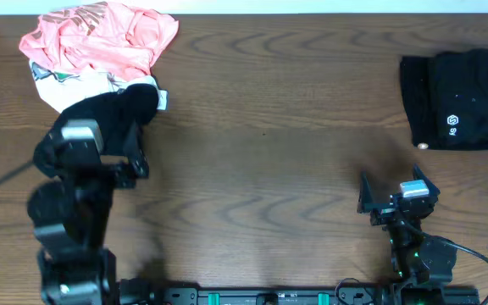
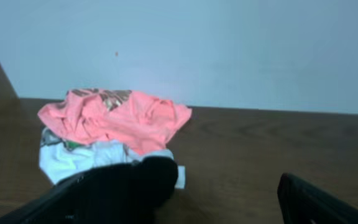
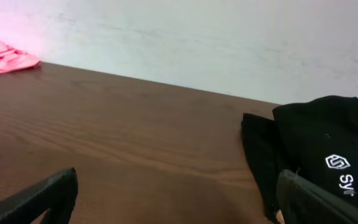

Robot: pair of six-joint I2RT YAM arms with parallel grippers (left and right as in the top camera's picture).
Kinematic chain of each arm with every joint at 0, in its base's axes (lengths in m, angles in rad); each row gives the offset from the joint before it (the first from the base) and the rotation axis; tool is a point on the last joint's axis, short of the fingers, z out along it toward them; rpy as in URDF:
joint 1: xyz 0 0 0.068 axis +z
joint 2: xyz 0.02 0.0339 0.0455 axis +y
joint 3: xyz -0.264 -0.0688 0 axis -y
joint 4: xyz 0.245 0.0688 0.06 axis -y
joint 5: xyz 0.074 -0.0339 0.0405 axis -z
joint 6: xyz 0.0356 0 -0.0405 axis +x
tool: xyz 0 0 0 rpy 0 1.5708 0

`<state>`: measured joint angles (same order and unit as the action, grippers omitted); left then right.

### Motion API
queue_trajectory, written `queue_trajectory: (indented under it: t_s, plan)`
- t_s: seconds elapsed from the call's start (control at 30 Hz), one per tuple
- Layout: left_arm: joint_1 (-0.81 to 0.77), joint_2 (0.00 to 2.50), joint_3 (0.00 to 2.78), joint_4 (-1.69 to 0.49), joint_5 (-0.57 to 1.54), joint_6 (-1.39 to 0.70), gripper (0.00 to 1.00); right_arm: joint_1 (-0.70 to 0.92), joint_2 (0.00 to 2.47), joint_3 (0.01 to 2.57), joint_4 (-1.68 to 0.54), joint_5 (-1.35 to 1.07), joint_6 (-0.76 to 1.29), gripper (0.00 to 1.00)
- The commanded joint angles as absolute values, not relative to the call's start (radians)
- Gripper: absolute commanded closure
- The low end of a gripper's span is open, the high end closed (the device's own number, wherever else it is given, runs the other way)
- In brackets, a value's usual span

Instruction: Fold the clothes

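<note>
L gripper point(image 2: 182, 193) wide open by the clothes pile point(image 1: 100, 38). My R gripper point(image 3: 176, 180) also open, empty, near folded black tee point(image 1: 460, 102).

Brown wooden table point(image 1: 261, 127) with heap of clothes point(image 1: 100, 38) far left, folded black T-shirt point(image 1: 460, 97) far right

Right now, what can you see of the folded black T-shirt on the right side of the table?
The black T-shirt is soft, slightly rumpled fabric, folded into a rough rectangle and lying flat near the far right edge of the table. A small white hexagon logo with white lettering faces up. Only the table is seen touching it.
</note>
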<state>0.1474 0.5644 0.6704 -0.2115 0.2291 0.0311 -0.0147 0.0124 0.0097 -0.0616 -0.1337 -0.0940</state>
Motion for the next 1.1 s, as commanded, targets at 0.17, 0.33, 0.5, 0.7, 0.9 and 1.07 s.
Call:
queue_trajectory:
  t_s: [0.17,0.33,0.5,0.7,0.9,1.07]
  plan:
    - [0.144,0.34,0.434,-0.173,0.25,0.041,0.04,-0.006,0.006,0.005,-0.063,-0.131,-0.079,0.01]
    - [0.124,0.228,0.338,-0.163,0.25,0.041,0.04,-0.006,0.006,0.005,-0.063,-0.131,-0.079,0.01]
    - [0.073,0.113,0.226,-0.086,0.25,0.041,0.04,-0.006,0.006,0.005,-0.063,-0.131,-0.079,0.01]
    - [0.051,0.009,0.093,0.031,0.252,0.041,0.04,-0.006,0.006,0.005,-0.063,-0.131,-0.079,0.01]
    - [0.036,0.002,0.042,0.051,0.25,0.041,0.04,-0.006,0.006,0.005,-0.063,-0.131,-0.079,0.01]
    - [0.035,0.002,0.004,0.011,0.245,0.052,0.04,-0.006,0.006,0.005,-0.063,-0.131,-0.079,0.01]
